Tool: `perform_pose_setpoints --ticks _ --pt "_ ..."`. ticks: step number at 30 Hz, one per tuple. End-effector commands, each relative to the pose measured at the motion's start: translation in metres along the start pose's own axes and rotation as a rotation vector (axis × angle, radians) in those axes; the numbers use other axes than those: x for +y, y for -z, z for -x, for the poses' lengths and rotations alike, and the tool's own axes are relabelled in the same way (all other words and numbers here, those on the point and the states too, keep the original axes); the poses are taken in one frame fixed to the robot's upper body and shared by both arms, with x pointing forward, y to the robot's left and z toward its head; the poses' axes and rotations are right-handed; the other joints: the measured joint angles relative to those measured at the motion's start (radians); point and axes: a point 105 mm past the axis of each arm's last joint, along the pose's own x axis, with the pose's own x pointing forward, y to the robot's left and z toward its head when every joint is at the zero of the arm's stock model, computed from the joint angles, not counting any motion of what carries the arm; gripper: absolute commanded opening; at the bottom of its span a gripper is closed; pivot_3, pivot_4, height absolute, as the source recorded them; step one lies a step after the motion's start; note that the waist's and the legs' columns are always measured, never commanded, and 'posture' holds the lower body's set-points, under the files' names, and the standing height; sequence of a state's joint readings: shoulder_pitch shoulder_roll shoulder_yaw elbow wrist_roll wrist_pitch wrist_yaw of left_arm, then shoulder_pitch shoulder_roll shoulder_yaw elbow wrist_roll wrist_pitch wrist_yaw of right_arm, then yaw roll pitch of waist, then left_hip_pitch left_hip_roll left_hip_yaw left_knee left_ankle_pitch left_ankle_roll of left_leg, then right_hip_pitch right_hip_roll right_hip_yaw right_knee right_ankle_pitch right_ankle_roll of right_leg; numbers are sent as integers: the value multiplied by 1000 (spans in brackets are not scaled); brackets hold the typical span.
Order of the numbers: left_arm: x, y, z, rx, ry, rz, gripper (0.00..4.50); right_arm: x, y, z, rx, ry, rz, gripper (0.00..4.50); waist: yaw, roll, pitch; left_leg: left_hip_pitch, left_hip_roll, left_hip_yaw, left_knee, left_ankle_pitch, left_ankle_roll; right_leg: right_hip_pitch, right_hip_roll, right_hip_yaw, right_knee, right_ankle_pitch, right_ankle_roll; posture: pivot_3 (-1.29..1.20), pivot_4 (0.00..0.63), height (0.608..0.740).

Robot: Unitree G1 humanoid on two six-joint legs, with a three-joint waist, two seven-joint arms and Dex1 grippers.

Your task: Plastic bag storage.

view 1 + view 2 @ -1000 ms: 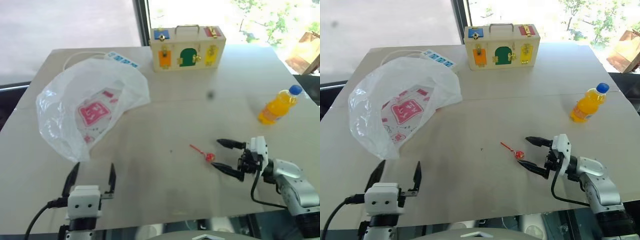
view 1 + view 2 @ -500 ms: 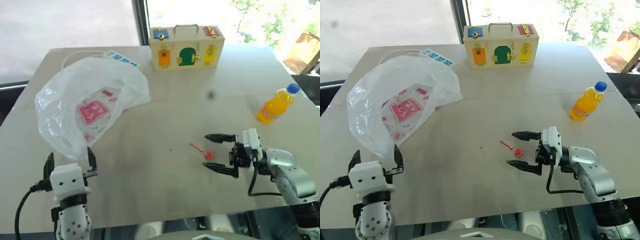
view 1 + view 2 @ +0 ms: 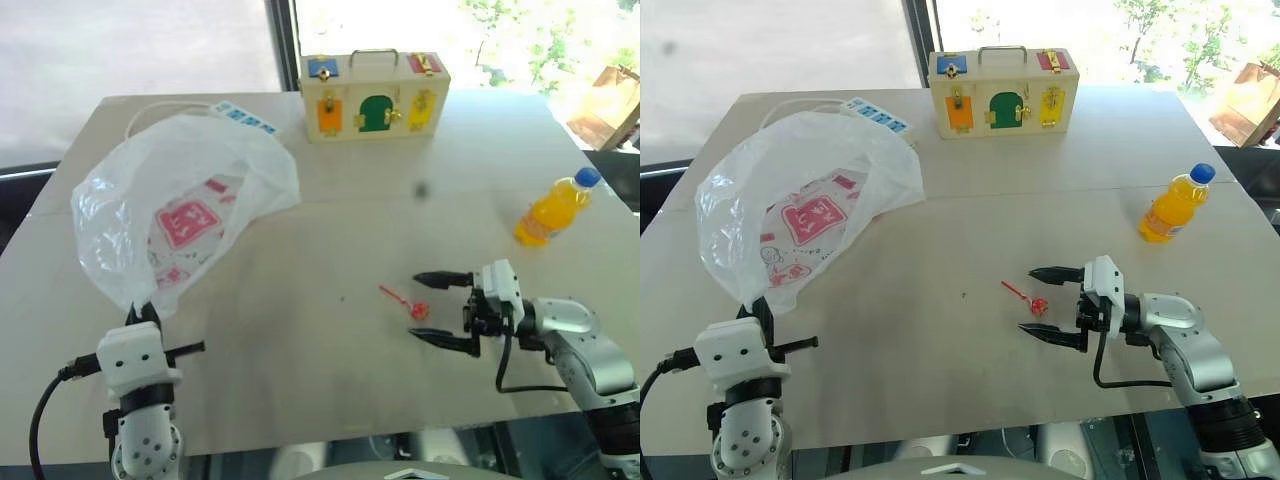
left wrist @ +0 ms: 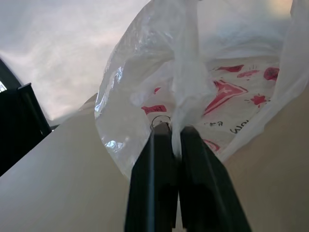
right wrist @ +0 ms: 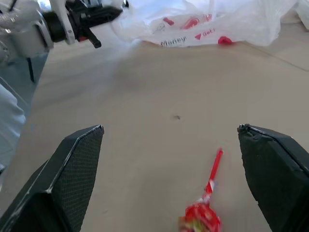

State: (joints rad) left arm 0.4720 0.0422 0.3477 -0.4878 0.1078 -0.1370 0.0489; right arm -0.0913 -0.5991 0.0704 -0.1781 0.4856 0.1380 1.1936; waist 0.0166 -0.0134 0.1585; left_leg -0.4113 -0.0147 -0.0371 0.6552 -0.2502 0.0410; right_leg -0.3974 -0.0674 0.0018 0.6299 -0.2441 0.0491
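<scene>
The plastic bag point(image 3: 180, 215), white and crinkly with red-pink print, lies crumpled on the left of the table. My left gripper point(image 3: 140, 315) is at the bag's near edge. In the left wrist view it is shut point(image 4: 177, 140) with a fold of the plastic bag point(image 4: 193, 92) pinched between its fingers. At the right front, my right gripper point(image 3: 414, 305) points left and stands open. A red lollipop point(image 3: 405, 302) lies on the table at its fingertips. The right wrist view shows that lollipop point(image 5: 207, 198) between the wide black fingers point(image 5: 72, 169).
A wooden box point(image 3: 374, 95) with coloured latches stands at the table's far edge. An orange drink bottle point(image 3: 553, 210) stands at the right. A white power strip point(image 3: 245, 117) lies behind the bag. The table's point(image 3: 320, 380) front edge runs close under both arms.
My left gripper moved forward and left to the bag's near edge, then shut on a fold of it. The right gripper stays open by the lollipop.
</scene>
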Motion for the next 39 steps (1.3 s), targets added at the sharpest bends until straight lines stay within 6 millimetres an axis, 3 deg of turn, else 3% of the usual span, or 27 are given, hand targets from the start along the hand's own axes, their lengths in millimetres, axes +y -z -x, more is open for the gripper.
perform_pose_setpoints --ticks 1,11,15,19,24,29,34,36,39 --pt "4 -13 -1 -47 -14 -1 33 -1 11 6 83 40 42 4500 0 0 0 0 0 0 0 0 0 0 0 0 0 0 0 0 150 739" --pt "-6 -12 -5 -39 50 16 33 -13 45 0 194 212 40 4500 -2 0 0 3 0 3 7 0 0 0 1 4 10 0 0 0 150 739" --pt "-10 -13 -7 -41 69 20 33 -14 46 -8 177 246 30 4500 -3 0 0 4 0 3 12 0 0 1 2 4 13 -2 -4 0 150 739" --pt "-11 -14 -8 -39 71 21 0 -14 46 -10 164 261 20 3214 -3 0 0 7 0 3 14 0 0 4 2 5 15 -2 -3 0 150 739" --pt "-16 -15 -8 -41 82 33 0 -16 44 -10 151 275 24 821 -3 0 0 8 1 4 13 0 0 4 3 6 15 -2 -4 0 150 739" --pt "-24 -17 -9 -36 122 83 0 -23 30 -15 104 283 30 776 -3 0 0 8 1 4 13 0 0 4 3 6 15 -2 -4 0 150 739" --pt "-76 -37 2 -82 444 270 0 -47 -5 -60 24 280 97 776 -10 0 0 11 1 6 13 0 0 4 4 11 19 -2 -4 0 150 739" --pt "-86 -42 7 -100 524 292 0 -53 -10 -71 25 295 117 776 -10 0 0 11 1 6 13 0 0 3 4 11 19 -2 -4 0 150 739" --pt "-97 -50 15 -101 635 379 0 -57 -32 -105 -52 242 88 776 -8 1 0 11 1 6 12 0 0 2 4 11 19 -2 -4 0 150 739"
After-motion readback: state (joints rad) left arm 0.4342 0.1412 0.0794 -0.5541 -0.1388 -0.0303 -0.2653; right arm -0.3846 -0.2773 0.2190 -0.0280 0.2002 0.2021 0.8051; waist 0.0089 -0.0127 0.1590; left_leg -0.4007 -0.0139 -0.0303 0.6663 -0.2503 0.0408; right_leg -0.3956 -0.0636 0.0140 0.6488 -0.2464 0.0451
